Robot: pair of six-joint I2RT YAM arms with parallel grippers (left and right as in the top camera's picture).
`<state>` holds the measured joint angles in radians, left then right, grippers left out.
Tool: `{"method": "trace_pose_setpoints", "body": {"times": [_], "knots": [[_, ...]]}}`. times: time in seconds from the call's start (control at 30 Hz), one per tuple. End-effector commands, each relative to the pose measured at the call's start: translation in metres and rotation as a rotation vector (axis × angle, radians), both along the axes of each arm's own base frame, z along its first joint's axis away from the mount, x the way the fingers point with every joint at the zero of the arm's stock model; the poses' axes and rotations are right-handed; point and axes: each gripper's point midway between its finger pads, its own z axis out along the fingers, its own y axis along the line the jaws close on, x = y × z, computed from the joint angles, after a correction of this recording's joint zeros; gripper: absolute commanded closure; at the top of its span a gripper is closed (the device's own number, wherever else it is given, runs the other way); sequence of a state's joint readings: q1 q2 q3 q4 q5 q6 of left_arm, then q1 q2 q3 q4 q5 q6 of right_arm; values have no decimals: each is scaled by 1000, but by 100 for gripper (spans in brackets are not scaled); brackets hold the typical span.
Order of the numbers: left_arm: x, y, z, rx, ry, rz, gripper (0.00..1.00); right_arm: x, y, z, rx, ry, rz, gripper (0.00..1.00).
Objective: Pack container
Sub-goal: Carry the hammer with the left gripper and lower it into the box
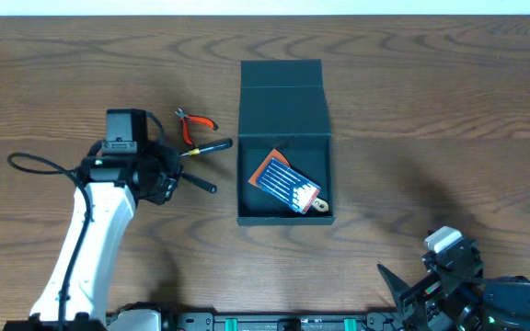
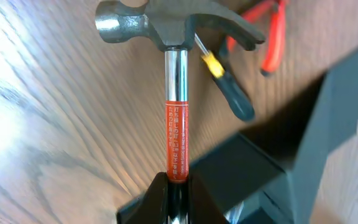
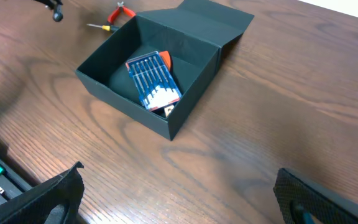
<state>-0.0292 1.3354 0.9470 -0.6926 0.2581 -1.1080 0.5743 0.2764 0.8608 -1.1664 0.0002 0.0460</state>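
Note:
The container (image 1: 283, 219) is a dark teal-black square box standing open at the table's middle, lid flap (image 1: 282, 92) folded back. It also shows in the right wrist view (image 3: 123, 106) and, blurred, in the left wrist view (image 2: 331, 118). A blue and orange packet (image 1: 288, 182) (image 3: 153, 78) lies inside. My left gripper (image 2: 176, 186) (image 1: 175, 171) is shut on a hammer (image 2: 176, 106) with a steel head and an orange handle label. The hammer's black handle end (image 1: 202, 184) sticks out left of the box. My right gripper (image 3: 179, 180) (image 1: 408, 280) is open and empty, near the front edge.
A screwdriver (image 2: 229, 87) (image 1: 208, 147) with a yellow collar and black handle lies by the hammer head. Red-handled pliers (image 2: 269, 37) (image 1: 194, 124) lie just beyond it. Both are left of the box.

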Motion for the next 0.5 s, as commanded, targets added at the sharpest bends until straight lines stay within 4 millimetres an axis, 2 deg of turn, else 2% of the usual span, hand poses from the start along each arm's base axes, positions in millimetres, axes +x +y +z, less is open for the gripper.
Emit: {"method": "trace_pose_setpoints", "body": {"times": [0.0,0.2,0.27,0.37,0.47], "knots": [[14,-22,25,-3,-67,-47,94,0,-1,0,11,7,-17,1],[35,-85,63,17,-168,-207,94,0,-1,0,11,7,-17,1],[39,-107,70,19,-182,-239,94,0,-1,0,11,7,-17,1],[40,-140,69,3,-164,-256,94,0,-1,0,11,7,-17,1],[31,-164,54,-21,-104,-251,94,0,-1,0,11,7,-17,1]]}}
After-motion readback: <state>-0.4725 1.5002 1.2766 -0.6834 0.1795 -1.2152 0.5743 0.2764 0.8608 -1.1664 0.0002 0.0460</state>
